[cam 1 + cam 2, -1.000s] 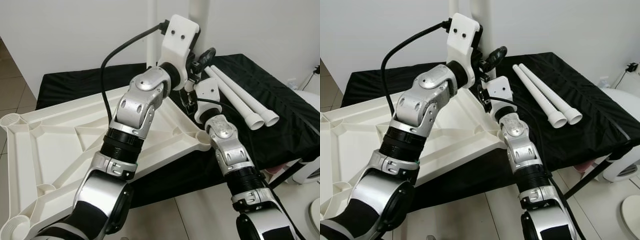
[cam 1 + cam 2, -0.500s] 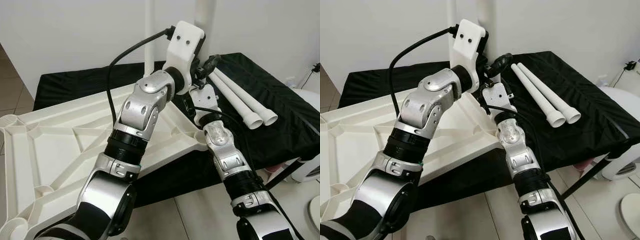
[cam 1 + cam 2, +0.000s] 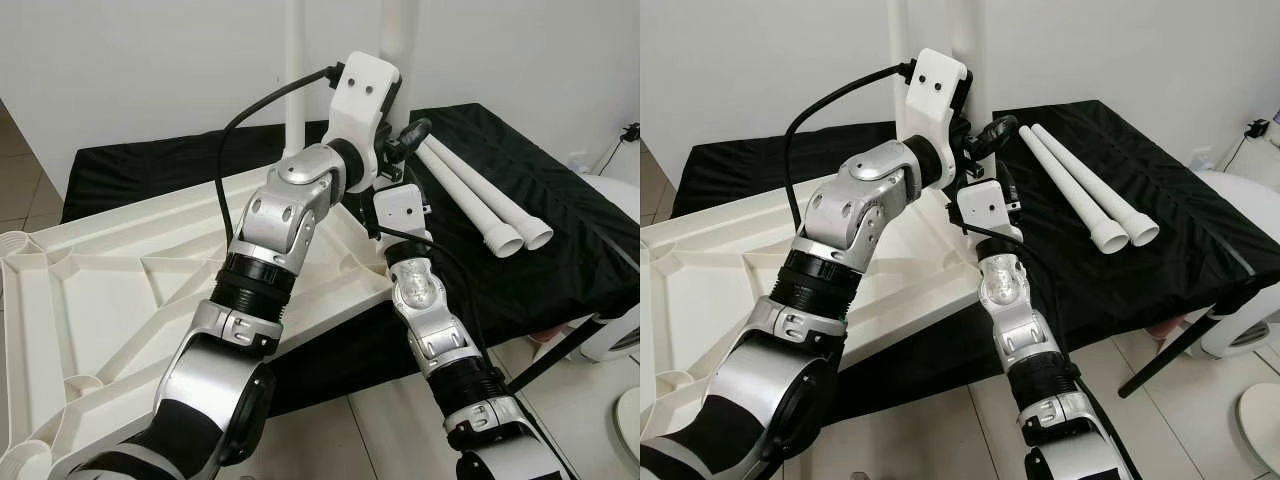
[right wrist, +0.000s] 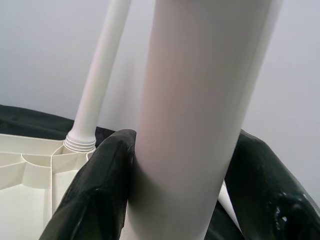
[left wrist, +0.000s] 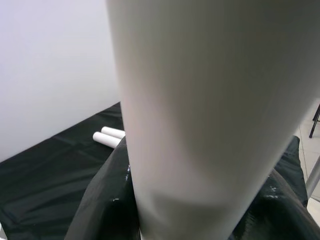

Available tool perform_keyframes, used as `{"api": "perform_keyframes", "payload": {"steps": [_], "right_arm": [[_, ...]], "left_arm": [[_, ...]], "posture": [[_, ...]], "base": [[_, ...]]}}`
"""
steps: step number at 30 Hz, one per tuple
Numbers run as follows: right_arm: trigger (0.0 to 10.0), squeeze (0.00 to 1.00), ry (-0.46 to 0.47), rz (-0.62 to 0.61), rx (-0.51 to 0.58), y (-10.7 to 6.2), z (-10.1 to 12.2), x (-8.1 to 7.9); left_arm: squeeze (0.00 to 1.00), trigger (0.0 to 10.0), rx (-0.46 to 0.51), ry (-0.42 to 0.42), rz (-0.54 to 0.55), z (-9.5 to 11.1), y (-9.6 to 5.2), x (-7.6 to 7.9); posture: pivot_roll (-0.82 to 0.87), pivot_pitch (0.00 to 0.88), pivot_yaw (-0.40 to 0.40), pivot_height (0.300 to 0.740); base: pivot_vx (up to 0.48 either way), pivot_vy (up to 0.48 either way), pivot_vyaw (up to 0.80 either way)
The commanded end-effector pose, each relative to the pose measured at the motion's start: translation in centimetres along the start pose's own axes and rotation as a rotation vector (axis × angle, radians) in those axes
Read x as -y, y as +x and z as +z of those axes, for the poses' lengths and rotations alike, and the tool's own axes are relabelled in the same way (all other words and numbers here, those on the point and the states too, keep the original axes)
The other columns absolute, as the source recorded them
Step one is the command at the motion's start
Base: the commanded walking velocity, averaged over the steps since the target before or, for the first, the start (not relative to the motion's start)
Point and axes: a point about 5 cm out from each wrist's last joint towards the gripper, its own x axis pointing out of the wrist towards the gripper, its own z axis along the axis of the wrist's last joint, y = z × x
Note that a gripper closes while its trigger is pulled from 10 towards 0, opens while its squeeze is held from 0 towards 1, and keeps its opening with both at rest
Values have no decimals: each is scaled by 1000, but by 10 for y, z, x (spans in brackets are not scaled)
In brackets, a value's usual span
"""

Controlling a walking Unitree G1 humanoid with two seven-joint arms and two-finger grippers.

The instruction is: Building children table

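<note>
We are closing the black fingers (image 4: 95, 200) of our right gripper (image 4: 175, 190) and of our left gripper (image 5: 185, 200) around one upright white leg (image 4: 195, 100), steadying it over a corner socket of the upturned tabletop (image 3: 110, 290). Two spare legs (image 3: 480, 200) are lying on the black-draped desk (image 3: 560, 210).

table leg (image 4: 195, 115): smooth matt white plastic. tabletop (image 3: 110, 290): ribbed white plastic. cloth (image 3: 560, 220): matt black fabric.
</note>
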Motion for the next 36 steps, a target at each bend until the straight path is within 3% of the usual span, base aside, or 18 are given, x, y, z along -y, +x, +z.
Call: {"api": "perform_keyframes", "payload": {"steps": [1,13,36], "right_arm": [[10000,0,1,-78,7,0,-1,9],[10000,0,65,-169,-46,2,-5,13],[10000,0,86,-296,-82,13,-4,25]], "left_arm": [[0,10000,-19,13,259,0,-6,-25],[0,10000,6,12,285,7,-7,-33],[0,10000,8,6,274,6,-7,-28]], "posture": [[-72,49,33,740],[-72,48,29,740],[-68,46,26,740]], "base": [[0,0,0],[0,0,0],[0,0,0]]}}
